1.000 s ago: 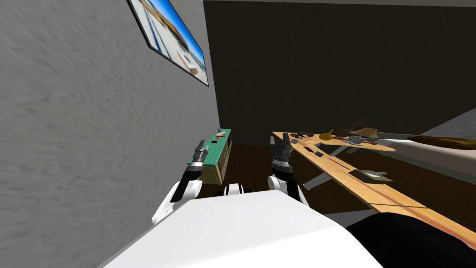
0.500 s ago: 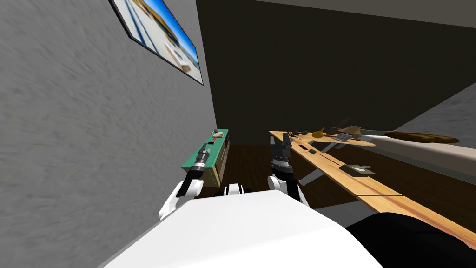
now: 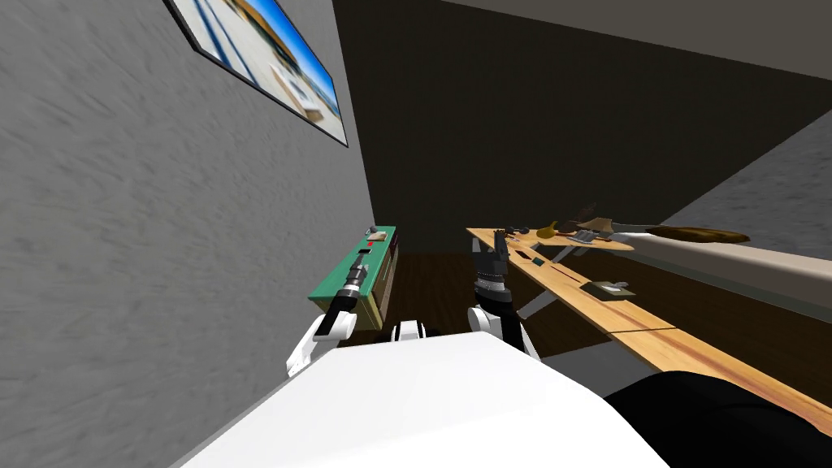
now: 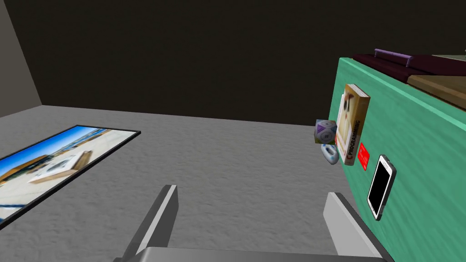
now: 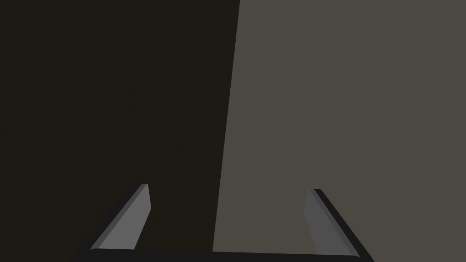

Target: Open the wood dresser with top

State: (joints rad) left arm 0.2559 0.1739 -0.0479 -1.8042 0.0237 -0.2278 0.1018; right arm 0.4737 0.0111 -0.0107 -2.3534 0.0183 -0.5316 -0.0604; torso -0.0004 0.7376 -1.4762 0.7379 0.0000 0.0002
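Head view: left tool [image 3: 357, 265] extended over green dresser top [image 3: 327, 290], fingers [image 4: 160, 220] apart.

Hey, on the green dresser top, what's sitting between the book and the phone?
A small flat red item lies between the book and the phone, seen in the left wrist view.

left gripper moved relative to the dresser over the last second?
Yes. The left gripper has shifted from the wall-side edge of the dresser's green top inward over it, toward the phone.
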